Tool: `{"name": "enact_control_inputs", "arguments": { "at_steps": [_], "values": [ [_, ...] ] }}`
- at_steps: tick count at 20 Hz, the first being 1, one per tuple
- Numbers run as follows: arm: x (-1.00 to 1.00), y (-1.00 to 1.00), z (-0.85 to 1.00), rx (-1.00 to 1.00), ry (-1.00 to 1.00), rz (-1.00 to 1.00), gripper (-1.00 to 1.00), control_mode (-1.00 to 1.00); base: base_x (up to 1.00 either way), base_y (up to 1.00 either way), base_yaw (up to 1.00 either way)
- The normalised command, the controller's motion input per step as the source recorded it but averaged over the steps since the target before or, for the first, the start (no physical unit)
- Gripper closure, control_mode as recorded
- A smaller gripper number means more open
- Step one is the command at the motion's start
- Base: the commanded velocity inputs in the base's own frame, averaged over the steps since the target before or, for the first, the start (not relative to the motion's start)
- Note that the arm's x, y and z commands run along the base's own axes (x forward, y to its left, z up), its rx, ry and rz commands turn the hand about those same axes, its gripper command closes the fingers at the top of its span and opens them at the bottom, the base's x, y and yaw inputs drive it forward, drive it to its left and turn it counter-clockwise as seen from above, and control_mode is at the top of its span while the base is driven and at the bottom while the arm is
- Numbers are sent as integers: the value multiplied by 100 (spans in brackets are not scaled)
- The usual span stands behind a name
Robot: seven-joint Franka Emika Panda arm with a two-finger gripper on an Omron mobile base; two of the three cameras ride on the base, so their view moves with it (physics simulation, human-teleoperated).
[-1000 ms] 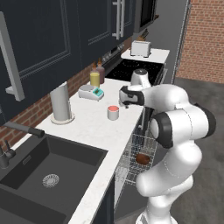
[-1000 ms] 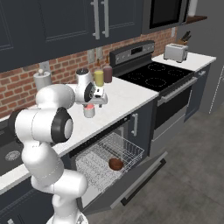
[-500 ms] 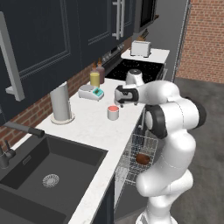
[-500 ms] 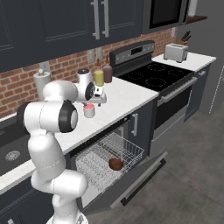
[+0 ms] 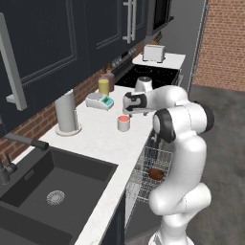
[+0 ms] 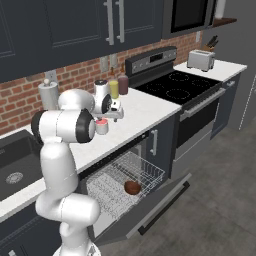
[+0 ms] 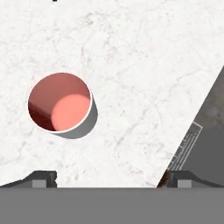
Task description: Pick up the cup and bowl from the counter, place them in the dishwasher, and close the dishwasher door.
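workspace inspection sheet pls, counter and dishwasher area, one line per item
surface: white counter, faintly speckled, sink set into it
job's things: cup upright on the counter, pink inside, not held; bowl in the pulled-out rack of the dishwasher; dishwasher door down
clutter: grey roll on a round base, yellow jar, dark jar, small scale-like device, toaster beyond the stove
tool: tool open, above the cup and off to one side, holding nothing
cables: nothing seen
surroundings: brick backsplash, dark navy cabinets, grey floor
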Motion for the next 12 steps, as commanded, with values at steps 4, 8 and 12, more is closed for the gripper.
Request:
{"name": "enact_control_inputs", "arguments": {
  "at_steps": [4, 8, 12],
  "values": [
    [32, 1, -29, 0, 0, 0, -100, -100, 0, 0, 0],
    [36, 16, -20, 0, 0, 0, -100, -100, 0, 0, 0],
    [38, 23, -13, 0, 1, 0, -100, -100, 0, 0, 0]
  ]
}}
